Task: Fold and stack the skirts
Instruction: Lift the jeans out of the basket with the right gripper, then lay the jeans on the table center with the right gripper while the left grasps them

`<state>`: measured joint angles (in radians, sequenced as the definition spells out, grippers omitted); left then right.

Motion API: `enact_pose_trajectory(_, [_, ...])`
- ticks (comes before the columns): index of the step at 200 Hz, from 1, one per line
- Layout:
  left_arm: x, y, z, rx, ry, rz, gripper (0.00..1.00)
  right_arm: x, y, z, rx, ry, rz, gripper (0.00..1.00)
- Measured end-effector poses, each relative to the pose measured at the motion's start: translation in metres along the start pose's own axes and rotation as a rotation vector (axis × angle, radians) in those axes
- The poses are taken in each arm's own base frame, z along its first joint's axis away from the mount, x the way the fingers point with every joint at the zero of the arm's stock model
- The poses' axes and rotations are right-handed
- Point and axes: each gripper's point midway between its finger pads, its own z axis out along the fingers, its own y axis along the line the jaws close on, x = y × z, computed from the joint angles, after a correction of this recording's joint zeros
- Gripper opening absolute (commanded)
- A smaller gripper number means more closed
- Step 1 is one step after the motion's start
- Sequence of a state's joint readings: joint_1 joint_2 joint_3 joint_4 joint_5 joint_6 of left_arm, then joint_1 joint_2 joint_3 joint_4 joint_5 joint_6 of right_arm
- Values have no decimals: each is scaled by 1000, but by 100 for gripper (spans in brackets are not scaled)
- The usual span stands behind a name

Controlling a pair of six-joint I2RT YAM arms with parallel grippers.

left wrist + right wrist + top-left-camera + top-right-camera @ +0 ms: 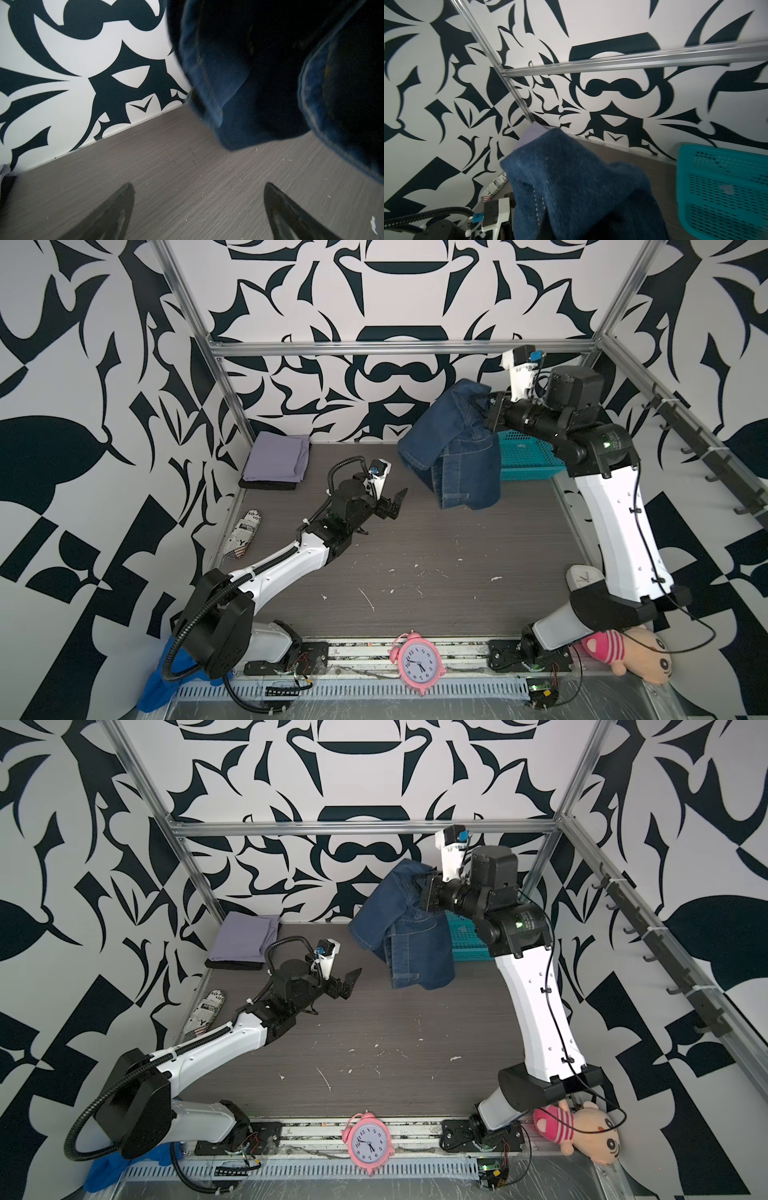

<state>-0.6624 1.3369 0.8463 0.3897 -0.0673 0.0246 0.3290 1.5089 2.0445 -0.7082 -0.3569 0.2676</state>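
- Hanging in the air, the blue jean skirt [453,448] dangles from the right gripper [481,403], which is pinched tight on its top edge, over the back of the table [415,556].
- The left gripper [394,504] is wide open and empty, low down, near the skirt's bottom but not touching.
- Two look done: the pale purple skirt [276,456] lies folded on the black skirt [266,485] in the far left corner.
- I think the jean one needs folding, then goes on top.

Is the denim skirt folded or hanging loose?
Hanging loose, not folded: the denim skirt dangles bunched from the shut right gripper.
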Motion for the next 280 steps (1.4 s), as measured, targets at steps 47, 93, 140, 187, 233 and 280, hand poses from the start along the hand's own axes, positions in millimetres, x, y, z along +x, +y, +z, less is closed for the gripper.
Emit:
enact_pose_trajectory(47, [-1,-7,-27,37,-77,54,61,116,-1,58,-139,152,176,0])
enact_pose_trajectory(93, [33,0,-13,20,-2,67,0,204,-20,103,-164,310,338,9])
enact_pose_trajectory(140, [36,10,-6,-18,-10,64,0,189,-29,98,-107,254,298,28])
enact_pose_trajectory(187, [34,24,-10,-74,-24,61,0,161,-65,96,6,181,294,48])
enact_pose_trajectory(233, [44,48,-14,-146,-14,15,0,170,-123,106,148,189,325,60])
enact_pose_trajectory(280, [47,62,-14,-178,-16,-15,0,173,-162,95,255,183,348,60])
